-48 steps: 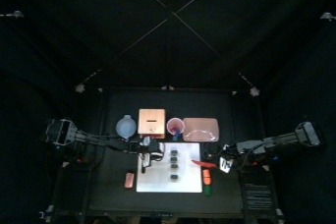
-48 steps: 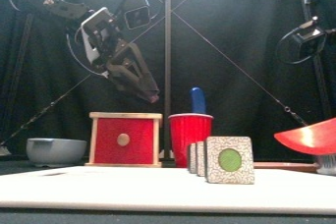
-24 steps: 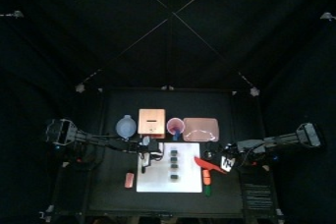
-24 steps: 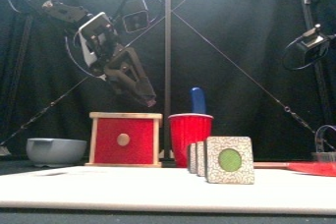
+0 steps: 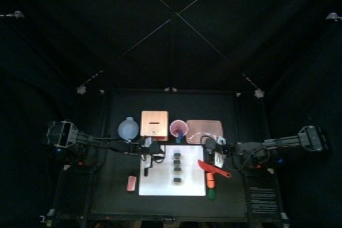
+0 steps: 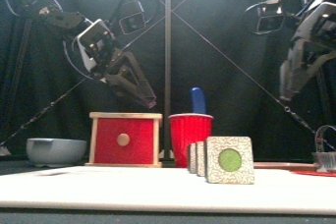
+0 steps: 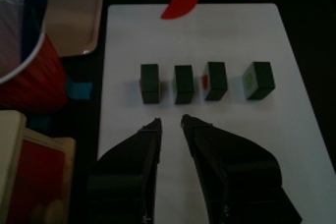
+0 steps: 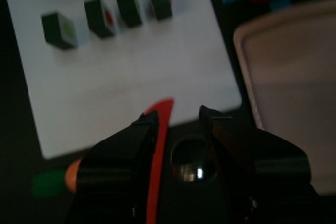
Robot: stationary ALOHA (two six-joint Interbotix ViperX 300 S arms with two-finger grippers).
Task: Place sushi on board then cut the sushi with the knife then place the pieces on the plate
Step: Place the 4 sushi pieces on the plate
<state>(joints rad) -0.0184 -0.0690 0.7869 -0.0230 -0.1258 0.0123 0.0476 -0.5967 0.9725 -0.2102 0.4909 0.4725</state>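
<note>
Though apart, four dark-green sushi blocks (image 7: 184, 83)

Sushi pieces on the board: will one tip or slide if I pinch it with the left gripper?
The sushi pieces look like stiff blocks with flat faces, so a pinch should hold. They stand on edge on the white board, thin and apart, so a sideways nudge may topple one. The board looks smooth; a push probably slides them.

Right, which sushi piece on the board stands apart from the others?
The frontmost piece: a wider gap separates it from the three lined up behind it.
</note>
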